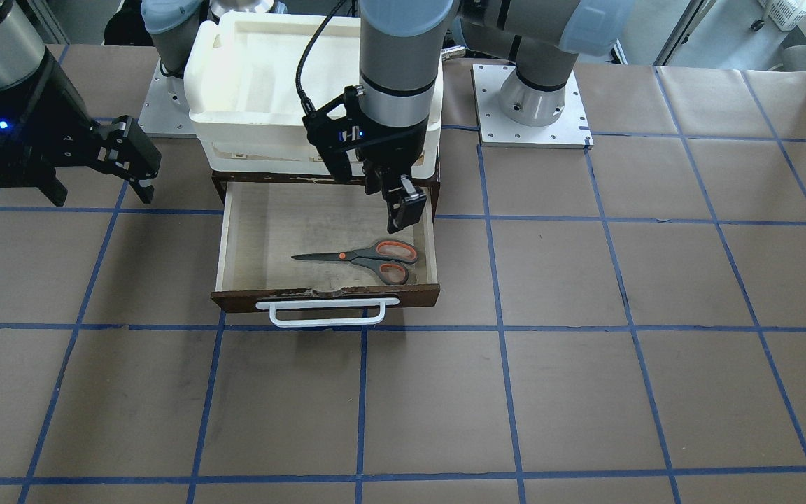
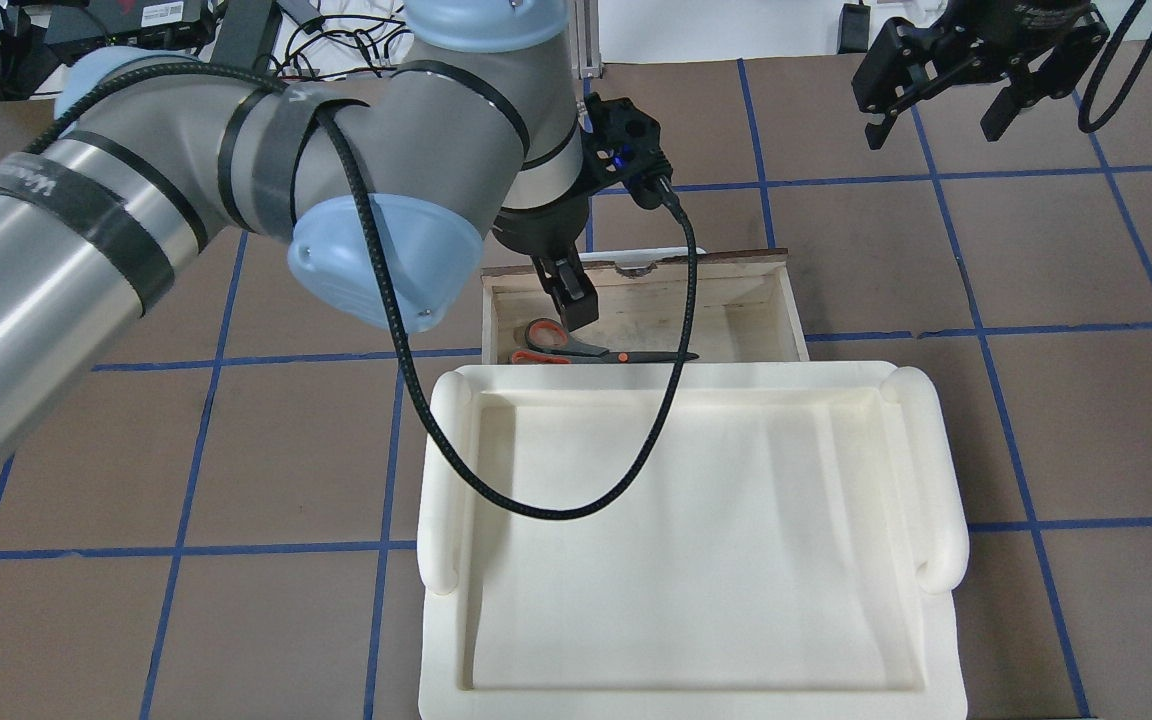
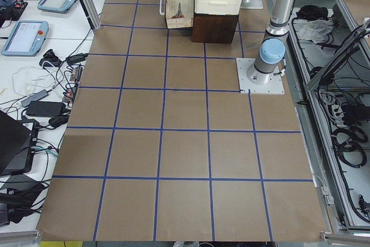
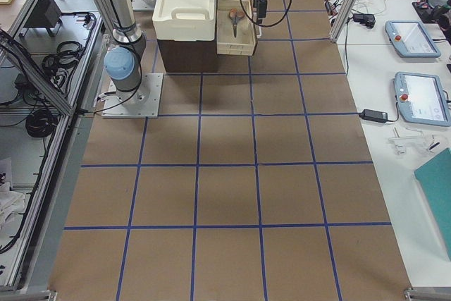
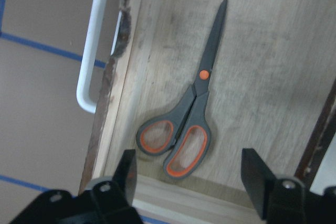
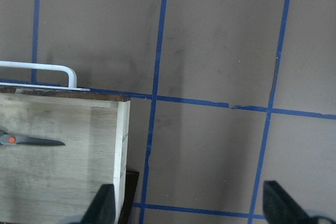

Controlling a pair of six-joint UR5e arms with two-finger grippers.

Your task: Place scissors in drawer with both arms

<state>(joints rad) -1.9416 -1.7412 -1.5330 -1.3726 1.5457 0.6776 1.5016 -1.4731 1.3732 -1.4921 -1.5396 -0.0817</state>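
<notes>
**Clearances.** The drawer (image 1: 270, 231) stands pulled out from under the cream tray (image 1: 263, 77), with its white bar handle (image 1: 326, 313) facing away from the robot. The left gripper (image 1: 390, 199) hangs above the scissors' loops on the robot's left side. Its fingers are spread wide, hold nothing and are clear of the walls. The right gripper (image 2: 939, 110) hovers outside the opposite side wall, well apart from the drawer, its fingers likewise spread and holding nothing.

**Orientation.** The scissors (image 1: 364, 259) lie flat and closed on the drawer floor, near the front panel. Their long axis runs parallel to that panel. The loops sit just beside the side wall under the left gripper, and the tip points toward the drawer's middle.

**Surface.** The drawer's cabinet stands on a table (image 1: 585, 392) covered in brown paper, gridded with blue tape.
</notes>
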